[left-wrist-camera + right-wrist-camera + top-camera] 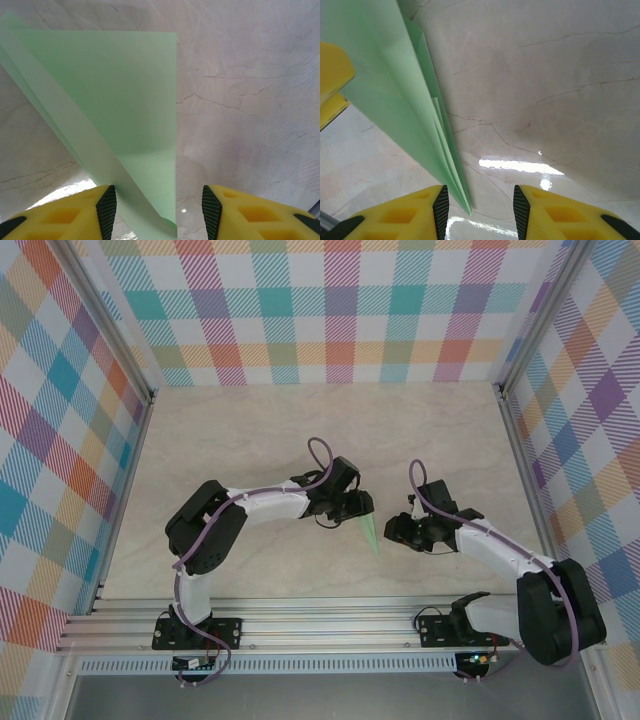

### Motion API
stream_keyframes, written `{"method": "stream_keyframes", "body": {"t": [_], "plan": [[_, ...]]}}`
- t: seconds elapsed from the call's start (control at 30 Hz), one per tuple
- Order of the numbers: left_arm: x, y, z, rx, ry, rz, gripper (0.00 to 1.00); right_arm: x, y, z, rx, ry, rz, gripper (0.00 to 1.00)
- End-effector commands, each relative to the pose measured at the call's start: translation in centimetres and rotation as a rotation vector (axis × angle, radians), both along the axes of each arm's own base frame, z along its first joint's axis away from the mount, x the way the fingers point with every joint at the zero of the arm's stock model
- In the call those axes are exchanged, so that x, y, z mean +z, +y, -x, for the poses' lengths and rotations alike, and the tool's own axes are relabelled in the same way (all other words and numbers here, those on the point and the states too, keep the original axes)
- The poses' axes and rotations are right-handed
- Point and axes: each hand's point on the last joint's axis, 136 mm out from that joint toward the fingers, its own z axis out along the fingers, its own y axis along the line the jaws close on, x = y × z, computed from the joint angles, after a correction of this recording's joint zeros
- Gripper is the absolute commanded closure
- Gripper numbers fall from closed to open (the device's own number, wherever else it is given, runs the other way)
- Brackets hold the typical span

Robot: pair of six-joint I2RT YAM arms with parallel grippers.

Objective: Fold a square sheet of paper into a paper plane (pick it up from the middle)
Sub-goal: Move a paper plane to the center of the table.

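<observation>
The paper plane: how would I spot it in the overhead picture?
Find the pale marble table, then the gap between the left arm and right arm. By the left gripper is the paper plane, a narrow pointed sliver. It alone is mint green, against white-and-black arms.

The top external camera looks steeply down from above and behind the arm bases, far enough back to take in the whole marble table [250, 430] and the checked walls [330, 310]. Each wrist camera rides just behind its own jaws, left gripper [159, 205] and right gripper [479, 207], close over the tabletop and facing forward. All three views share the paper plane [369, 530] mid-table
</observation>
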Motion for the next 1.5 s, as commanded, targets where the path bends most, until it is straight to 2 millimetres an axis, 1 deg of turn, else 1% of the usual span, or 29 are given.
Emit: {"method": "stream_keyframes", "body": {"t": [0.0, 0.1, 0.2, 0.43, 0.57, 0.63, 0.73, 0.8, 0.93, 1.03, 1.3, 1.47], "plan": [[1.3, 0.9, 0.8, 0.023, -0.003, -0.022, 0.5, 1.0, 0.1, -1.3, -0.01, -0.032, 0.007, 0.59], [1.2, 0.8, 0.9, 0.02, 0.004, -0.021, 0.55, 1.2, 0.3, -1.6, 0.001, -0.041, 0.002, 0.57], [1.2, 1.1, 1.1, 0.023, 0.003, -0.032, 0.64, 1.6, 0.7, -1.9, 0.017, -0.052, -0.011, 0.55], [1.8, 2.7, 1.8, 0.02, -0.026, -0.061, 0.78, 1.7, 1.7, -2.3, 0.048, -0.044, -0.05, 0.53], [2.1, 3.3, 2.2, 0.014, -0.04, -0.054, 0.82, 1.8, 2.6, -2.5, 0.071, -0.036, -0.095, 0.52], [2.1, 3.5, 2.3, 0.014, -0.044, -0.054, 0.83, 2.0, 3.1, -2.7, 0.085, -0.035, -0.12, 0.51], [1.8, 3.7, 2.6, 0.005, -0.042, -0.061, 0.87, 2.0, 3.5, -2.8, 0.097, -0.033, -0.14, 0.49], [1.6, 3.9, 2.8, -0.003, -0.04, -0.067, 0.92, 2.0, 3.7, -2.9, 0.11, -0.03, -0.146, 0.48], [1.0, 4.6, 3.0, 0.004, -0.033, -0.086, 0.92, 1.8, 4.1, -3.2, 0.127, -0.018, -0.154, 0.47], [1.0, 4.8, 3.1, 0.005, -0.037, -0.092, 0.92, 1.5, 4.5, -3.4, 0.138, -0.007, -0.168, 0.46], [0.8, 4.9, 3.1, 0.003, -0.035, -0.101, 0.91, 1.4, 5.4, -3.8, 0.189, 0.0, -0.191, 0.45], [0.7, 4.9, 3.1, 0.002, -0.033, -0.103, 0.91, 1.4, 6.2, -3.7, 0.228, 0.02, -0.242, 0.45]]}}
